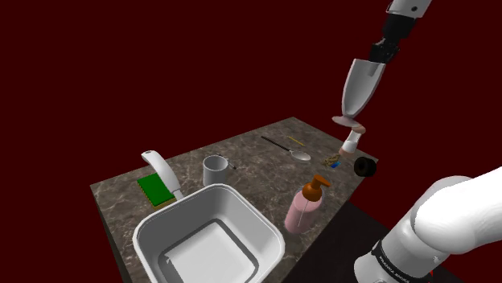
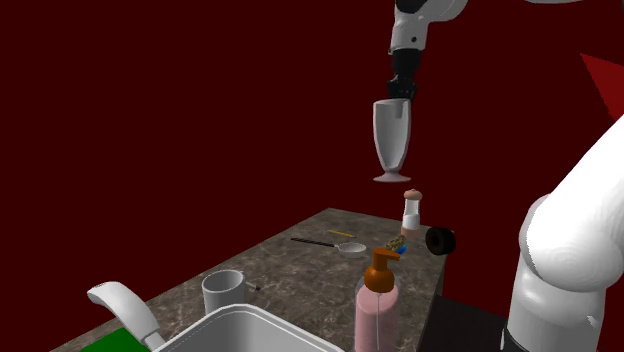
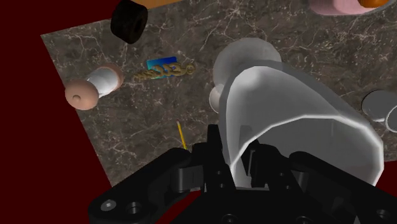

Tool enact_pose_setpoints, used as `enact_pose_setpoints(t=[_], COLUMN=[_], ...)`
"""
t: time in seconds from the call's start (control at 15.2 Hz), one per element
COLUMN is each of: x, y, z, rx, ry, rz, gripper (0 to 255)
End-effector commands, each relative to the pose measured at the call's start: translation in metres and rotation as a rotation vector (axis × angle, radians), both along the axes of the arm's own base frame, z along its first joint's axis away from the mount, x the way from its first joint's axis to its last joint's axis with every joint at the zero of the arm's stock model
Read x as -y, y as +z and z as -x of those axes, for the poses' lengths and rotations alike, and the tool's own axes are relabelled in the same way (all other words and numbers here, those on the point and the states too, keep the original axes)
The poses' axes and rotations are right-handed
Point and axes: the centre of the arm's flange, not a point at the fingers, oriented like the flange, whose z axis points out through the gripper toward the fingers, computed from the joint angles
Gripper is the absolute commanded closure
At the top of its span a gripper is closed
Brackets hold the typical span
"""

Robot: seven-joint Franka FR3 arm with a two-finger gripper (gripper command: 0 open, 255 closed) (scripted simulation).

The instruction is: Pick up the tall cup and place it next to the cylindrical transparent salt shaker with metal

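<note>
Carry step: holding cup (image 2: 392,140) by rim, clamped in gripper (image 2: 401,97), at 12 o'clock of shaker (image 2: 411,210), second exterior view. Nxt: lower upright beside shaker, then let go.

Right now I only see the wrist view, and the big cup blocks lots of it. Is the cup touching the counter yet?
Observer: No. In the second exterior view the tall cup hangs in the air, well clear of the counter.
Operator: Is it tipping over?
Observer: It's close to upright, foot down and mouth up, and the jaws hold its rim from above.
Operator: What's at the other end of the counter?
Observer: In the shoulder view there's a white pan with a green sponge beside it.
</note>
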Motion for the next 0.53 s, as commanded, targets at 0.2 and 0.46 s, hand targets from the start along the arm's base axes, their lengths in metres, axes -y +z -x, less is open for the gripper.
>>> enact_pose_setpoints(t=[0.2,0.46], x=[0.065,0.116], y=[0.0,0.0], z=[0.015,0.027], rx=[0.001,0.001], ry=[0.001,0.001], rz=[0.001,0.001], gripper=[255,255])
